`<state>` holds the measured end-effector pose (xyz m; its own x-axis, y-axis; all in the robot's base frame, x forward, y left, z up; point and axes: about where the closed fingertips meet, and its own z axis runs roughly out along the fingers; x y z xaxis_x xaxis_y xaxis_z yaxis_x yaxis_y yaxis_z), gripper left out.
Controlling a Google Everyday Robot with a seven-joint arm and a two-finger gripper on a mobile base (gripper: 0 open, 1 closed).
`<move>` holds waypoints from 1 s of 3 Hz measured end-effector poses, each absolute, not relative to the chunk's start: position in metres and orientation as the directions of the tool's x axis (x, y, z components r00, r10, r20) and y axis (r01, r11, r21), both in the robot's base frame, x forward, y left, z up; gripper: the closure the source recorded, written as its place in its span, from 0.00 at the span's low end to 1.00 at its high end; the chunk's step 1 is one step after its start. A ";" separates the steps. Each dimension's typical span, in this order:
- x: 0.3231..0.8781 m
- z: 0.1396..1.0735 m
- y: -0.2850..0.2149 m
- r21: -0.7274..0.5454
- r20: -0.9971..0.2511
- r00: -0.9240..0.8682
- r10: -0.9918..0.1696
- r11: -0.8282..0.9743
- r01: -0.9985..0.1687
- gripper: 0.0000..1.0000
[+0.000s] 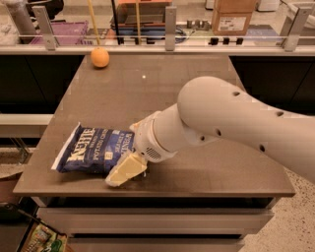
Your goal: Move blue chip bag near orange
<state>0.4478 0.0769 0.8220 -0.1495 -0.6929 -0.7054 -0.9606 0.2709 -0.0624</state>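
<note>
The blue chip bag point(91, 150) lies flat on the front left of the brown table point(182, 88), its white lettering facing up. The orange point(100, 57) sits at the table's far left corner, well apart from the bag. My gripper point(125, 170) hangs from the big white arm point(231, 123) and sits low at the bag's right end, near the table's front edge. One cream finger point(124, 171) shows, lying over the bag's right edge.
A glass rail with metal posts point(170, 22) runs behind the table. Cardboard boxes point(234, 15) and a purple bin point(64, 32) stand beyond it. The table top is right under the gripper.
</note>
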 end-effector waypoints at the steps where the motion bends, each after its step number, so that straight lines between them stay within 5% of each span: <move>1: 0.447 0.823 0.078 -0.065 -0.705 -0.147 -0.694 0.268 -0.961 0.41; 3: 0.446 0.824 0.080 -0.068 -0.704 -0.141 -0.696 0.264 -0.962 0.87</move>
